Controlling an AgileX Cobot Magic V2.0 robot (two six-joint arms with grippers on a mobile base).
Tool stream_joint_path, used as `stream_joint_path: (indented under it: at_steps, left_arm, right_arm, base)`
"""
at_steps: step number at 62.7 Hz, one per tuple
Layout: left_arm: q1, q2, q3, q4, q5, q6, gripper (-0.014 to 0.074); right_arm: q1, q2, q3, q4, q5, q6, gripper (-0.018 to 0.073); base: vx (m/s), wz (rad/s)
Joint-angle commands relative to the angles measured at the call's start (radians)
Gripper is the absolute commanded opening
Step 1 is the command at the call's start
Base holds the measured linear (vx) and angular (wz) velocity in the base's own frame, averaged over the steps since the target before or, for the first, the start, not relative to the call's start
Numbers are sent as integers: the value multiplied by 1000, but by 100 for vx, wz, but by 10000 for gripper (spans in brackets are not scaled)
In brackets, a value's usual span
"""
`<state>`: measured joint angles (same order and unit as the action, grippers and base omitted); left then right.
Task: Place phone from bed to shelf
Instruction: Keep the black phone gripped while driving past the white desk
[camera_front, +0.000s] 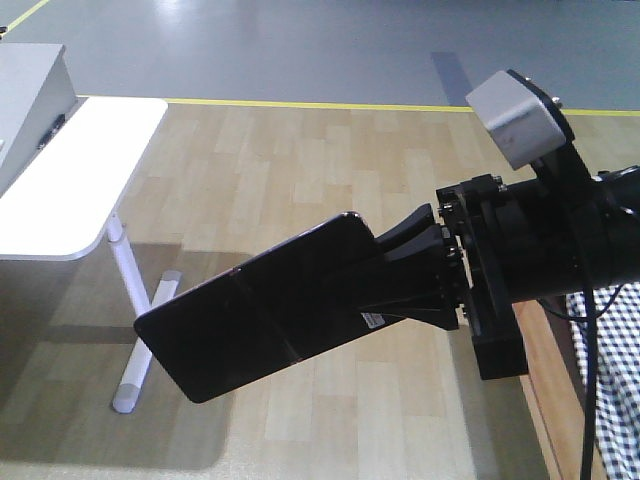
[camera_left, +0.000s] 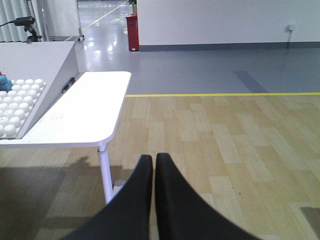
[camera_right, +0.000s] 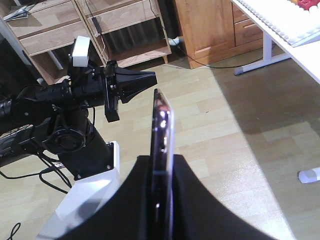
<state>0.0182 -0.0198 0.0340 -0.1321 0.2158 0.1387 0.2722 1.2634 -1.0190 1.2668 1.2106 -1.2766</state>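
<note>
The phone (camera_front: 260, 310) is off the bed (camera_front: 615, 400) and in the air. It sits mid-frame in the front view, over bare wood floor, while the gingham cloth shows only at the lower right edge. The right gripper (camera_front: 385, 280) holds it by one end, its fingers (camera_right: 125, 200) clamped on the two faces. In the right wrist view the slab stands edge-on between them, with the pinkish rim up. I judge this to be the carry, with pickup done and placement not yet begun.

The left gripper (camera_left: 154, 175) carries nothing and its fingers are pressed together. In the right wrist view it sits at the upper left, close to the phone's far end.

The shelf (camera_right: 50, 22) is at the top left of that same view, behind the left arm. The next move probably calls for swinging the phone round that arm, levelling it, and sliding it onto a plank before letting go.

One upper compartment holds something flat and grey (too small to name), and a dark cable hangs in the next. On the white bench (camera_left: 95, 115), at the left of the left wrist view, a tray (camera_left: 17, 107) holds rows of white balls.
</note>
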Motion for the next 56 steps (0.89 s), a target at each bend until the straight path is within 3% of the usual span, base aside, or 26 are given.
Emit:
stream_joint_path:
  at_steps: [1,56]
  left_arm:
    - [-2,-6,1,-6,-77,-4,1]
    - [-2,-6,1,-6,-77,-4,1]
  right_arm:
    - [0,-27,-27,93,81,-2,-1]
    - [0,-27,-27,93,81,-2,-1]
  base:
    - [14,13]
    - [10,24]
